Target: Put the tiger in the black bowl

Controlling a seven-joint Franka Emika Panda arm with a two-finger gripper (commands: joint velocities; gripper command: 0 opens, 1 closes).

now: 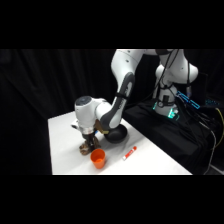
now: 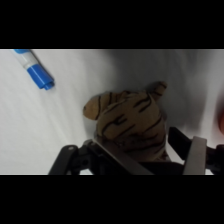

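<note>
The white table (image 1: 65,145) carries the black bowl (image 1: 118,136), partly hidden behind the arm, and the gripper (image 1: 89,145) reaches down just in front of and left of that bowl, with the orange cup (image 1: 98,159) just in front of it and a red marker (image 1: 130,153) lying to the bowl's right. In the wrist view the tiger (image 2: 131,125) sits between the two fingers, which appear to flank its body closely, though whether they already pinch it cannot be told. To do this step well, the jaws should squeeze the soft body at its middle, lift straight up clear of the cup, and carry it the short way back over the bowl before letting go.
</note>
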